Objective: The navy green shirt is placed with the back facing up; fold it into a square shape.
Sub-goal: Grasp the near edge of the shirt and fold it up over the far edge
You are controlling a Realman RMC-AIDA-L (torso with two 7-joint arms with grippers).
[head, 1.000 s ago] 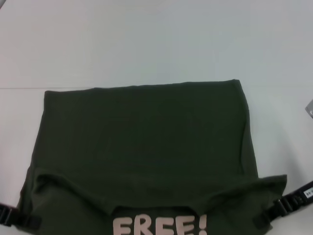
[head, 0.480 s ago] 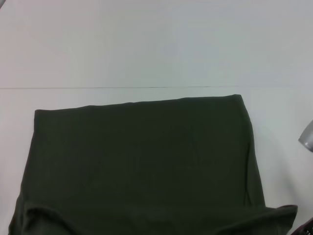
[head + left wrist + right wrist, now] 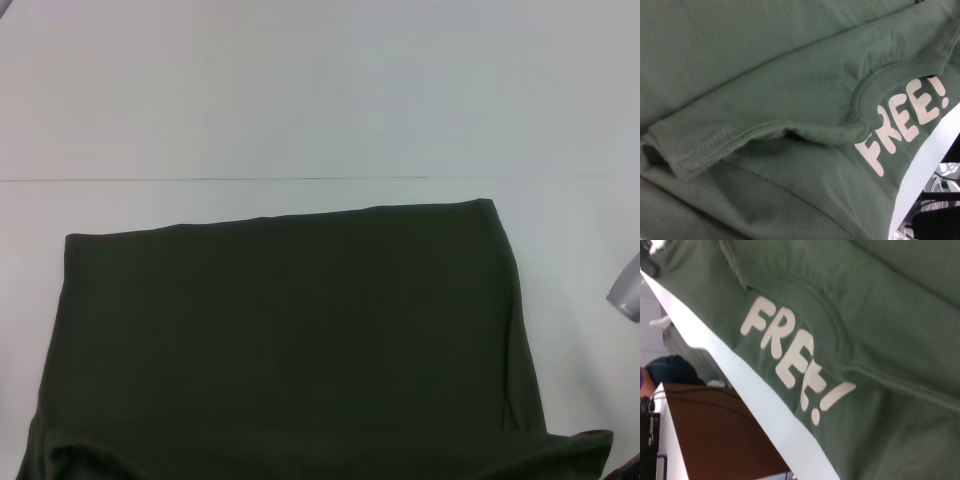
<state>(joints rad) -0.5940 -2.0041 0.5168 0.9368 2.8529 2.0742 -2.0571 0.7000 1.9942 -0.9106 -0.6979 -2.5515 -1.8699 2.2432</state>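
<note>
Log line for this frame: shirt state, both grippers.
navy green shirt: back up on white table, near part folded over, FREE! lettering showing | left gripper: not in view | right gripper: not in view

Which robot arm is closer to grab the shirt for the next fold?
Neither clearly. No gripper shows in the head view, and both wrist views sit close over the navy green shirt near its "FREE!" lettering; probably both together.

Both arms low at the near edge beyond head view, wrists angled downward, jaws unseen
</note>
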